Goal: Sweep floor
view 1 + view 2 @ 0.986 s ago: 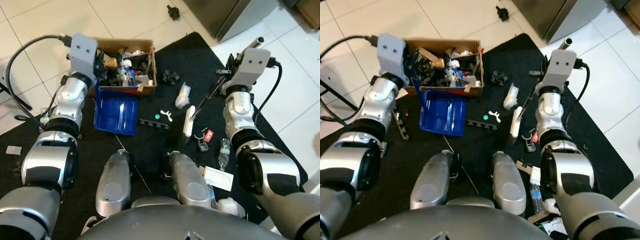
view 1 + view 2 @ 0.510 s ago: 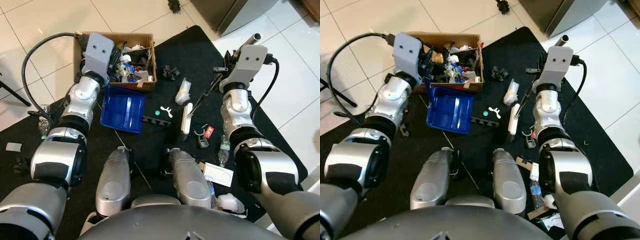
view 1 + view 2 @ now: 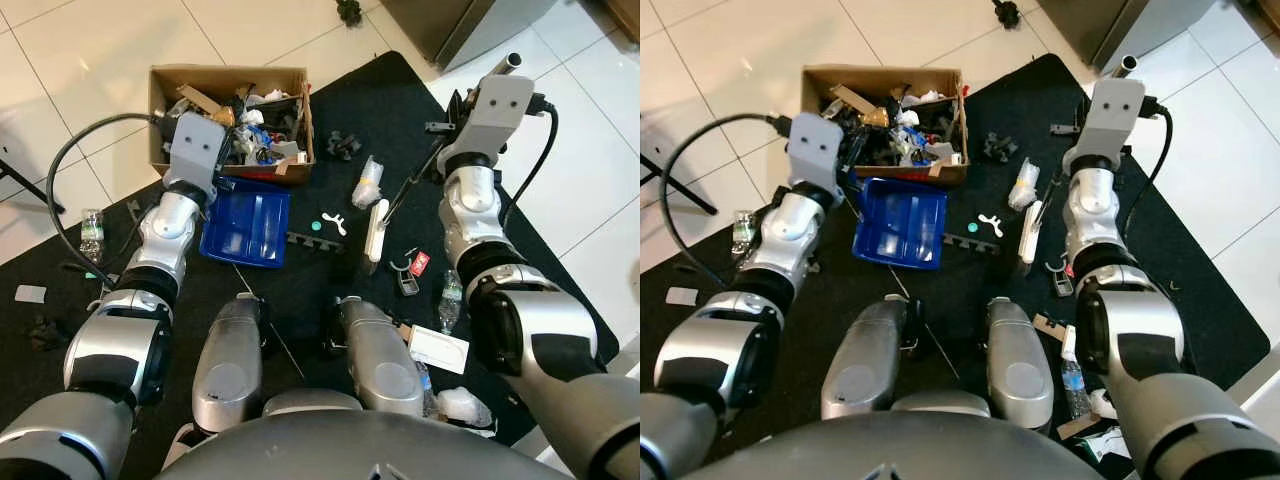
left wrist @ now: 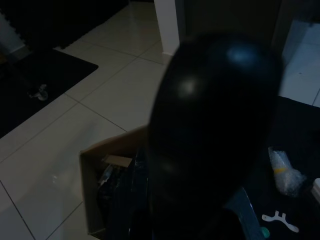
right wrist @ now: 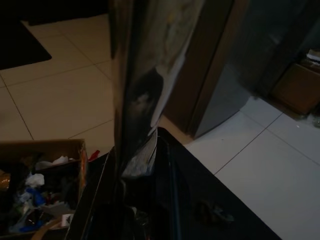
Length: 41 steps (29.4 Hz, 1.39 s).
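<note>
Hanging over a black mat (image 3: 400, 110) on white tile floor (image 3: 100, 40), both arms reach fwd. Left end effector (image 3: 852, 160) sits at the near edge of a cardboard box (image 3: 200, 78), mostly hidden behind its grey wrist block; can't tell if fingers are spread or pressed together. Left wrist view is dark w/ a big black rounded shape up close. Blue dustpan (image 3: 245, 222) lies flat on the mat just below & beside that end effector, its far edge touching the box front. Box is stuffed w/ mixed scraps: paper, black bits, blue & white pieces.

Right end effector (image 3: 452, 120) is at the mat's far right side; finger state can't be told either. A thin black rod (image 3: 410, 185) runs from it down toward the robot, ending near a white brush head (image 3: 376, 232) that lies on the mat. Whether the rod is pinched isn't clear.

Between the two end effectors: black clump (image 3: 341, 146), clear plastic bag (image 3: 366, 183), white Y-shaped piece (image 3: 332, 226) next to a teal dot (image 3: 315, 228), black strip (image 3: 310, 243). Nearer the robot than the right end effector: red tag (image 3: 417, 266), dark key fob (image 3: 404, 285), small bottle (image 3: 448, 298), white card (image 3: 437, 349). Print on tag & card is too small to read. Another bottle (image 3: 91, 232) lies outboard of the left arm.
</note>
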Motion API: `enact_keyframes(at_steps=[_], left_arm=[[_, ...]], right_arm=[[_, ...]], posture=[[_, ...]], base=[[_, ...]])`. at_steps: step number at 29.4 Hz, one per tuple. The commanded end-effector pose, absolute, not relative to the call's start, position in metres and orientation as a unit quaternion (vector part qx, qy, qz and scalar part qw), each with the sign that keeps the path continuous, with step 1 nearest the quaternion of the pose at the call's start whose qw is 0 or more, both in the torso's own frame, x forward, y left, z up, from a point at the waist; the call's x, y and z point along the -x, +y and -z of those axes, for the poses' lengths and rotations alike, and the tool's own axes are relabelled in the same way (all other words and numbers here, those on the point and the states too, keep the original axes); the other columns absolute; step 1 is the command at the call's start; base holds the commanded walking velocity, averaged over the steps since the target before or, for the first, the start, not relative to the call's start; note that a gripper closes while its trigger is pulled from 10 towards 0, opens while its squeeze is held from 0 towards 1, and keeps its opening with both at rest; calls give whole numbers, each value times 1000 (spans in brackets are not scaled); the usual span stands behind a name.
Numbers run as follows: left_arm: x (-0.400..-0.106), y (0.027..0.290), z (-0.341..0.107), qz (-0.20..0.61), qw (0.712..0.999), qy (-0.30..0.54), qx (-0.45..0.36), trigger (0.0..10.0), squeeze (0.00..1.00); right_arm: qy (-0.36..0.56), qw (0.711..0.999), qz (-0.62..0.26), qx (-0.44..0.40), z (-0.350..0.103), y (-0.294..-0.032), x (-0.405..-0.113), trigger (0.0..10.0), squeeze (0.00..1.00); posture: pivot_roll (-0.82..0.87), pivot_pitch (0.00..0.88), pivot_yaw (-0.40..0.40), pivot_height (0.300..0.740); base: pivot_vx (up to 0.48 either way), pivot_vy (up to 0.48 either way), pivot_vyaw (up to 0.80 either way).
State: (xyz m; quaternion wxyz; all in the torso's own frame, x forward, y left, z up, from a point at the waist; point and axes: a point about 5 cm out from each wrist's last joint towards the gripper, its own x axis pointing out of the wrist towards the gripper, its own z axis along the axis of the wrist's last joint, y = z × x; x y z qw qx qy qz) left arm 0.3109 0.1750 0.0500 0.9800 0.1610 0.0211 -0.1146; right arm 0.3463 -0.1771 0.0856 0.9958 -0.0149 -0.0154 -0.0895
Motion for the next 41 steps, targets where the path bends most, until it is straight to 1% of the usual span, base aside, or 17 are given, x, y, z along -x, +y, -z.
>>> enact_keyframes(at_steps=[1,6,9,10,11,12,13,17,22,26,28,30,31,33,34,38,41], left_arm=[[-297,172,-28,127,976,71,-163,10000,0],[-291,169,-26,131,977,61,-158,10000,0],[-291,169,-26,131,977,61,-158,10000,0],[-289,168,-26,131,978,56,-154,10000,0],[-289,168,-26,131,978,56,-154,10000,0],[-288,168,-27,131,978,55,-152,10000,0],[-288,168,-27,131,978,55,-152,10000,0],[-288,172,-30,127,979,48,-150,10000,0],[-288,178,-33,124,980,44,-152,10000,0],[-288,179,-34,125,979,45,-154,10000,0],[-288,179,-34,125,979,45,-154,10000,0],[-288,179,-34,126,979,46,-155,10000,0],[-288,179,-34,126,979,46,-155,10000,0],[-289,177,-34,128,979,46,-154,10000,0],[-290,175,-34,129,979,46,-152,10000,0],[-290,173,-34,130,979,46,-150,10000,0],[-289,171,-33,130,980,48,-146,10000,0]], right_arm=[[1,995,93,24,-81,-177,-345,10000,0],[21,996,78,41,-75,-164,-345,10000,0],[21,996,78,41,-75,-164,-345,10000,0],[28,998,60,4,-69,-155,-341,10000,0],[28,998,60,4,-69,-155,-341,10000,0],[35,998,53,-26,-65,-150,-339,10000,0],[35,998,53,-26,-65,-150,-339,10000,0],[59,991,46,-108,-49,-140,-328,10000,0],[78,985,50,-145,-37,-136,-319,10000,0],[89,972,41,-213,-33,-129,-318,10000,0],[89,972,41,-213,-33,-129,-318,10000,0],[86,965,26,-248,-35,-123,-319,10000,0],[86,965,26,-248,-35,-123,-319,10000,0],[75,954,6,-289,-38,-117,-321,10000,0],[60,949,-19,-308,-44,-113,-323,10000,0],[37,944,-53,-324,-52,-108,-326,10000,0],[-26,953,-71,-293,-74,-120,-334,10000,0]], posture=[[106,183,-72,740],[128,194,-75,740],[128,194,-75,740],[141,198,-78,740],[141,198,-78,740],[141,198,-78,740],[141,198,-78,740],[185,212,-68,740],[199,216,-55,740],[198,215,-49,740],[198,215,-49,740],[188,212,-43,740],[188,212,-43,740],[182,210,-46,740],[173,209,-55,740],[170,208,-58,740],[165,205,-67,740]], base=[[0,0,0],[0,0,0],[0,0,0],[0,0,0],[0,0,0],[0,0,0],[0,0,0],[0,0,0],[0,0,0],[0,0,0],[0,0,0],[0,0,0],[0,0,0],[0,0,0],[0,0,0],[0,0,0],[0,0,0]])
